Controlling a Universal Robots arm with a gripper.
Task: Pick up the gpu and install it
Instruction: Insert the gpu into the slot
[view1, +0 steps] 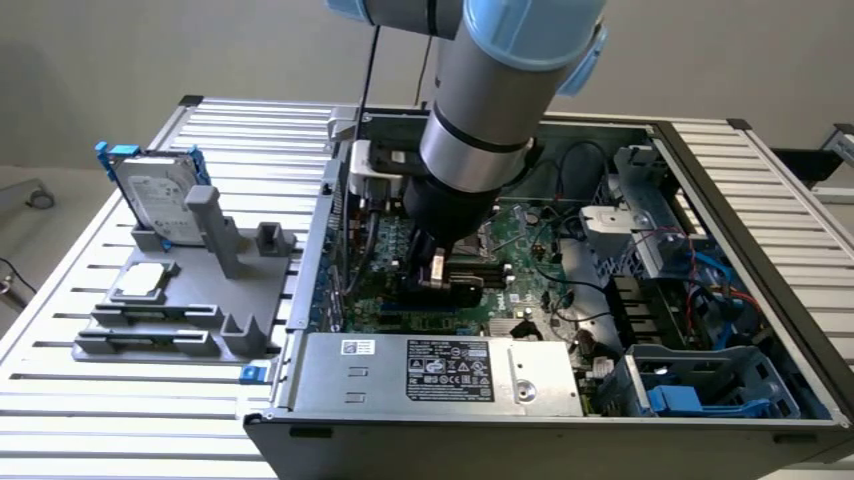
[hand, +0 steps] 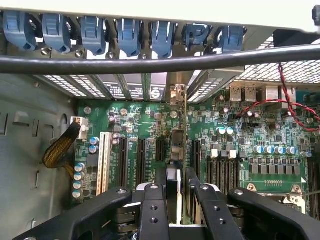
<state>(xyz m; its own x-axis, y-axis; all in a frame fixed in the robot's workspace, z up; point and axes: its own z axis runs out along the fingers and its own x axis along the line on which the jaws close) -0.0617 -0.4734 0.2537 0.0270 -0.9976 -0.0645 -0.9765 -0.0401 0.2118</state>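
My gripper (view1: 441, 272) is down inside the open computer case (view1: 747, 210), low over the green motherboard (view1: 523, 238). It is shut on the gpu (view1: 450, 293), whose black shroud shows just under the fingers. In the wrist view the gpu (hand: 176, 145) stands edge-on between the two black fingers (hand: 161, 182). Its thin green board and silver end bracket reach toward the rear slot openings. The card lines up with the row of black expansion slots (hand: 141, 160) on the motherboard (hand: 240, 130). I cannot tell whether its lower edge touches a slot.
A black cable (hand: 150, 64) crosses under blue retention clips (hand: 130, 35). A white slot (hand: 103, 162) and yellow-sleeved wires (hand: 60, 150) lie nearby. Outside the case, a grey fixture (view1: 174, 320) holds a blue-framed hard drive (view1: 158, 200) and a square processor chip (view1: 143, 282). The power supply (view1: 441, 370) fills the left part of the case front.
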